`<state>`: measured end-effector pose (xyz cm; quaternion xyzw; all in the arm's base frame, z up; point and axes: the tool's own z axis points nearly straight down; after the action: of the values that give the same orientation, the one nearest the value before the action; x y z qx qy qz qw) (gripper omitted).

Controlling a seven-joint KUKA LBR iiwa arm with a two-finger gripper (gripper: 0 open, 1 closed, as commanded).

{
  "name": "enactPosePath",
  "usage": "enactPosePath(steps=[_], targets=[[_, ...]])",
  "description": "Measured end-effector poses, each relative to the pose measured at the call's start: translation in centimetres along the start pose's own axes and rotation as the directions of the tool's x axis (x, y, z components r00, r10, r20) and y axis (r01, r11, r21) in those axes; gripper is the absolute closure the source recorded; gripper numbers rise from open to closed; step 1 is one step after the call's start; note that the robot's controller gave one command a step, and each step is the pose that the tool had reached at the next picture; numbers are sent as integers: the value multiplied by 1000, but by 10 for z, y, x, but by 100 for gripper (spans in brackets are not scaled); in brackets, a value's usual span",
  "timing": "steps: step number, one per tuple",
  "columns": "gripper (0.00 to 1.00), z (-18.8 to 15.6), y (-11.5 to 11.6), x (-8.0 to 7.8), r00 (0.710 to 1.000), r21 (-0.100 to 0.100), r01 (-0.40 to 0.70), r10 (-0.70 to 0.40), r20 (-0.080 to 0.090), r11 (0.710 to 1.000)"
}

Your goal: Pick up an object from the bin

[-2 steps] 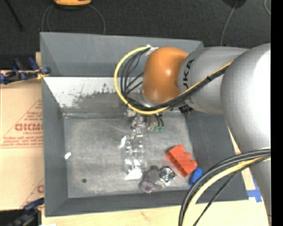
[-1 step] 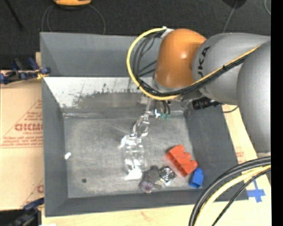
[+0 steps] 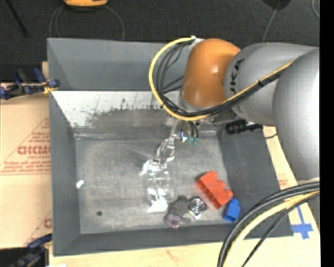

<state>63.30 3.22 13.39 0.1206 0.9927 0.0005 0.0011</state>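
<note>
Pale scrap (image 3: 156,206) lies just on the near side of the gripper (image 3: 157,174), which hangs low over the middle of the bin (image 3: 62,160); whether it is open or closed, or has hold of anything, cannot be told. A straight, short drop looks wisest: 1 dark lump (image 3: 177,212), 1 silvery piece (image 3: 197,204), 1 red block (image 3: 214,189) and 1 blue block (image 3: 231,210) crowd the near-right wall, while the left floor lies open.

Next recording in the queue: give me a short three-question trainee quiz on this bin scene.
1. True or false: the red block touches the left wall of the bin.
2. Which lies nearer the bin's lower right corner in this view? A) blue block B) red block
3. Fill in: the gripper is over the bin floor's ____ (middle / left edge).
Key: 1 false; 2 A; 3 middle.
</note>
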Motion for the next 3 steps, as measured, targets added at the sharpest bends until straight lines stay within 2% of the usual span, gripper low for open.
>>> enactPosePath(steps=[1, 2, 3], targets=[[0, -4, -10, -8, 991, -1, -131, 131, 4, 991], [0, 16, -10, -6, 990, -7, -137, 137, 16, 991], [0, -43, -1, 11, 992, -3, -122, 122, 6, 992]])
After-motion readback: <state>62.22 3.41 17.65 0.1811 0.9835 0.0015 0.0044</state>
